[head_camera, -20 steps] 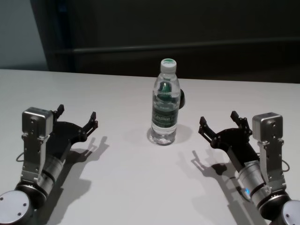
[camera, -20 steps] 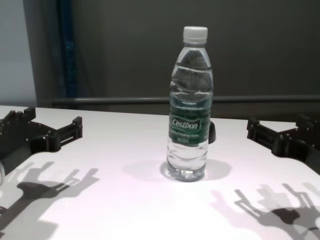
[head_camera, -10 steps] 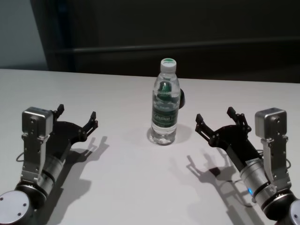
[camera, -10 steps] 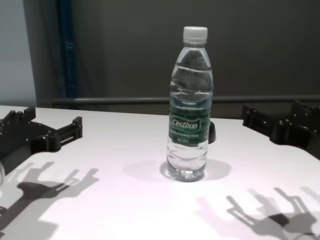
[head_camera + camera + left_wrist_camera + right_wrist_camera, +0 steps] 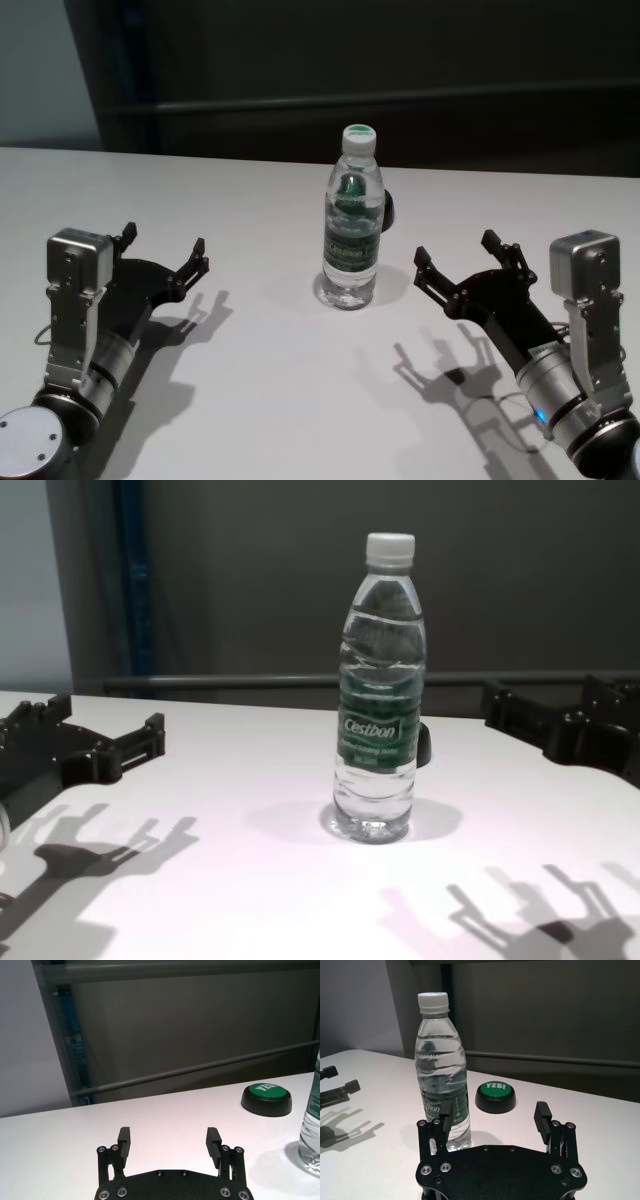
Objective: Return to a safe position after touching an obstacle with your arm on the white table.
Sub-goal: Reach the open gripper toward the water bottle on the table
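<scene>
Currently, water bottle (image 5: 352, 225) upright on white table (image 5: 270, 400), off the right gripper (image 5: 459, 266) fingertips toward the left gripper (image 5: 163, 249), not touching, both grippers spread and holding nothing, right raised above tabletop, green button (image 5: 495, 1096) beyond bottle.

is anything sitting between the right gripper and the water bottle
Nothing visible does. The right gripper, jaws open, hovers above bare white table to the right of the upright clear plastic water bottle. The green-topped black button lies behind the bottle, off that line.
</scene>
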